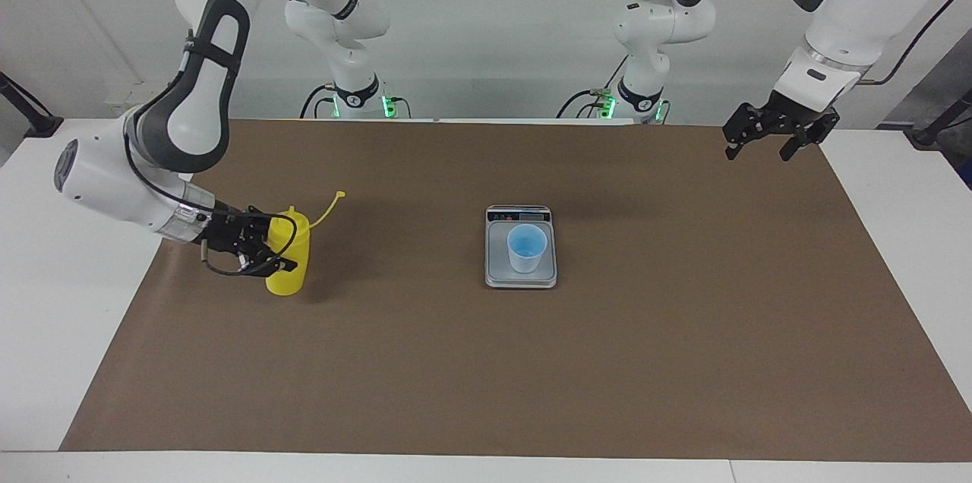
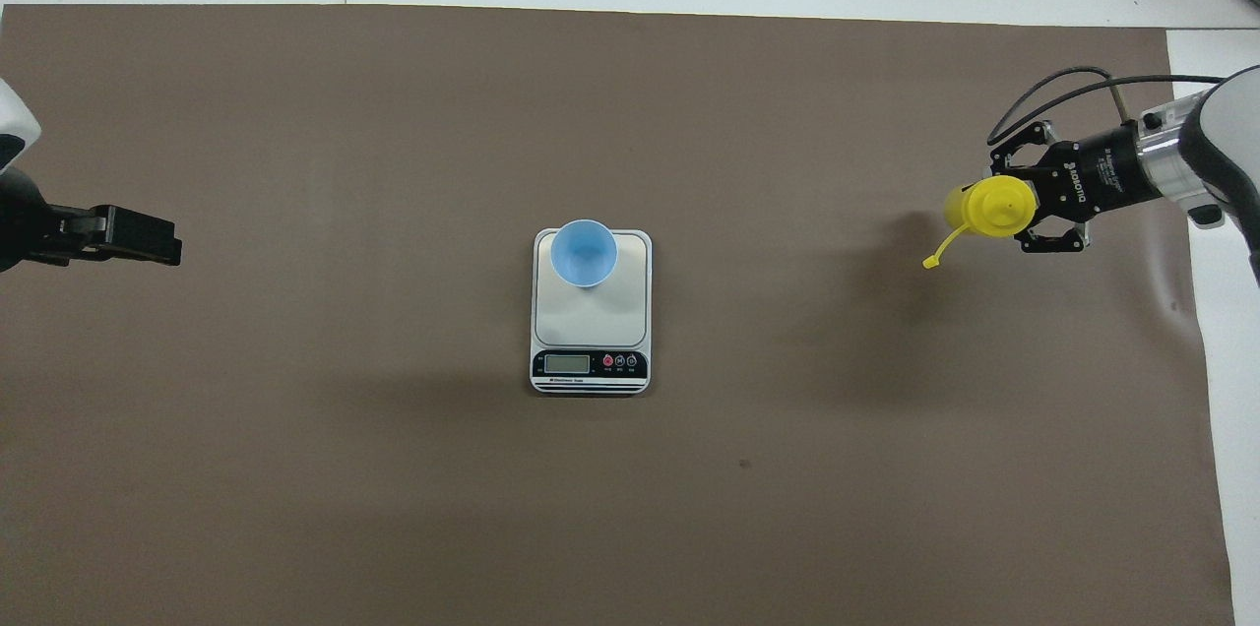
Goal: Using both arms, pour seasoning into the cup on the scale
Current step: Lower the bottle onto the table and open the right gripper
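Observation:
The seasoning, a yellow squeeze bottle [image 1: 288, 282] [image 2: 999, 206], is held upright in the air above the brown mat, toward the right arm's end of the table. Its tethered cap [image 1: 340, 195] [image 2: 929, 263] hangs open toward the scale. My right gripper [image 1: 281, 251] [image 2: 1014, 213] reaches steeply down at a slant and is shut on the bottle's upper body. The pale blue cup [image 1: 526, 246] [image 2: 584, 252] stands on the silver-grey scale [image 1: 497, 274] [image 2: 591, 316] at the mat's middle. My left gripper [image 1: 767, 141] [image 2: 138, 237] waits open, raised over the mat's edge by the left arm's end.
A brown mat [image 1: 683, 361] [image 2: 345, 508] covers most of the white table [image 1: 76, 278]. The scale's display strip [image 2: 591, 365] faces the robots. Cables hang from both arms.

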`<state>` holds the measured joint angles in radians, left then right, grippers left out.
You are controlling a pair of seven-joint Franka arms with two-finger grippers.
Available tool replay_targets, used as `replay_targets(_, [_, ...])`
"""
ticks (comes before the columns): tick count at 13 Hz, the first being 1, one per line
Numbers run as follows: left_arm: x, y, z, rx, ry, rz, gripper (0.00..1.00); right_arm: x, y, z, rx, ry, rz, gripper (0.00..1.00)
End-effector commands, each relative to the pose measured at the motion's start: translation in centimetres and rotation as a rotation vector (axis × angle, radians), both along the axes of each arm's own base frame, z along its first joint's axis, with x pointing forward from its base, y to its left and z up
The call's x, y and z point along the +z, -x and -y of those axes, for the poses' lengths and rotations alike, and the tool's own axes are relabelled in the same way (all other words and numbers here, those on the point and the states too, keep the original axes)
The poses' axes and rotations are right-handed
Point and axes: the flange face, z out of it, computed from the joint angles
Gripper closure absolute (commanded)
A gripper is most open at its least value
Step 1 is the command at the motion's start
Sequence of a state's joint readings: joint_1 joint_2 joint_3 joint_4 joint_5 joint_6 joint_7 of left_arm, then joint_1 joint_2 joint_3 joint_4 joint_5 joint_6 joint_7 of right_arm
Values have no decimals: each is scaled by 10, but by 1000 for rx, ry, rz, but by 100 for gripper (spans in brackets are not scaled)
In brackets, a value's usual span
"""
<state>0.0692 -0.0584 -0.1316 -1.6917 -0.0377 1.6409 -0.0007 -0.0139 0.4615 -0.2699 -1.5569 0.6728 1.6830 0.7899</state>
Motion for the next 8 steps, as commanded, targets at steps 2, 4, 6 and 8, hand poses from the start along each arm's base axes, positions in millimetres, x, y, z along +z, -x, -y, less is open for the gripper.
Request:
replay_targets(2, [1,8,-2,-2,13,6,0,-10,1,11,-27,-58,-49,100])
replay_targets(4, [2,8,-2,-3,13,7,0,-28,22,29,-74,-71,-92,100])
replay_targets(6, [2,8,-2,-3,13,7,0,-34,30,45,-114,-54,-98,88])
replay_targets(8, [2,8,-2,-3,13,7,0,-36,36,66,-219,-27,-135,67])
